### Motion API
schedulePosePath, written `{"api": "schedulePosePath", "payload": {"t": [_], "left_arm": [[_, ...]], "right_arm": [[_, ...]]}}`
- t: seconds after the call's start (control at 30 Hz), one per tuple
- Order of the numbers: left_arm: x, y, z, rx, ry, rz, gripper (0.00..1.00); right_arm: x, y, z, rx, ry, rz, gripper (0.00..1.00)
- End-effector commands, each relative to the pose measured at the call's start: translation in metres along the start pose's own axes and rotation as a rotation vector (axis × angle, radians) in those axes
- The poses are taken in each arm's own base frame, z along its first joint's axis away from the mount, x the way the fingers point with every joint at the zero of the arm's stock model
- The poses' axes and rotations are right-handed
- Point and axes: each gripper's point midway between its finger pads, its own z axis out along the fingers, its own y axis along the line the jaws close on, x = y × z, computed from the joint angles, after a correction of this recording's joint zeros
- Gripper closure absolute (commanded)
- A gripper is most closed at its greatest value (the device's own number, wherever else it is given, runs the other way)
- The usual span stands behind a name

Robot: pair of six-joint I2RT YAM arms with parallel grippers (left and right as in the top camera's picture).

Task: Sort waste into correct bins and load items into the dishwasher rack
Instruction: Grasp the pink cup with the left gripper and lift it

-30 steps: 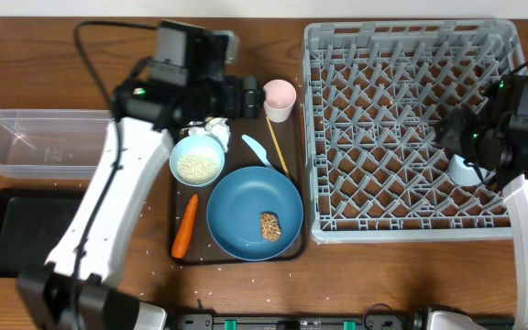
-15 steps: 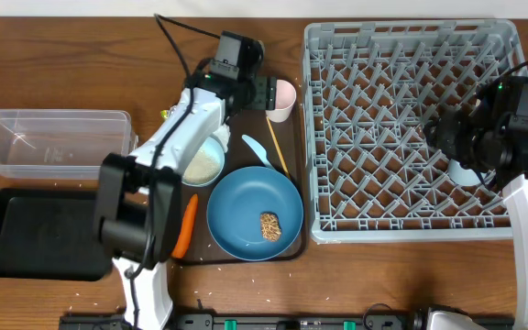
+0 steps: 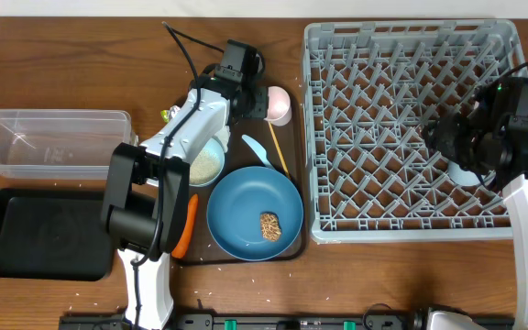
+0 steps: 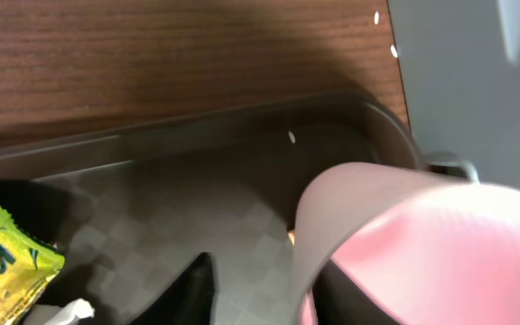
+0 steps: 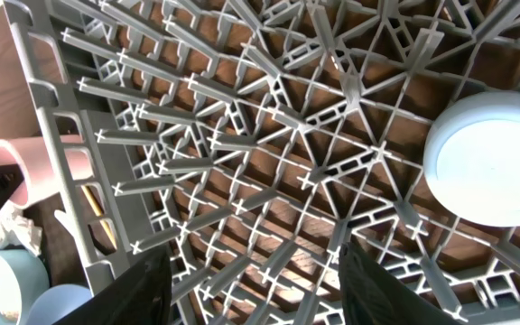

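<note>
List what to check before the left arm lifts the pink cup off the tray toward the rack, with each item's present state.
1. Left gripper lined up on the pink cup: ok. In the left wrist view the jaws straddle the cup's rim.
2. Grip closed on the cup wall: not ok. A gap shows between the outer finger and the wall.
3. Cup empty: cannot tell. Only part of its inside is in view.
4. Room in the rack: ok. Only a light blue cup, upside down, sits in it.
5. Right gripper free: ok. It is open, empty and above the rack.
</note>
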Motion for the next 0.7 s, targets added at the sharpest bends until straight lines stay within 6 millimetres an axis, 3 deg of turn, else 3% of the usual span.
{"api": "schedulePosePath", "payload": {"t": [0.0,0.13,0.3,0.43,0.53,0.67], "left_arm": [[0.001,0.003,0.003,-0.010,0.006,-0.001,0.75],[-0.002,0.000,-0.007,-0.007,-0.006,0.001,0.94],[-0.016,-0.008,-0.040,0.008,-0.059,0.008,0.94],[-0.029,-0.017,-0.090,0.027,-0.122,0.014,0.94],[-0.028,-0.031,-0.131,0.098,-0.144,0.020,0.94],[-0.021,-0.064,-0.187,0.320,-0.147,0.035,0.94]], "right_arm": [[0.000,0.002,-0.002,-0.005,0.002,-0.024,0.47],[0.001,0.001,-0.002,-0.002,0.007,-0.032,0.46],[0.001,0.002,-0.002,-0.003,0.009,-0.032,0.46],[0.003,0.007,-0.002,-0.034,0.018,-0.083,0.46],[0.008,0.025,-0.003,-0.144,0.041,-0.178,0.48],[0.027,0.081,-0.020,-0.479,0.063,-0.437,0.48]]}}
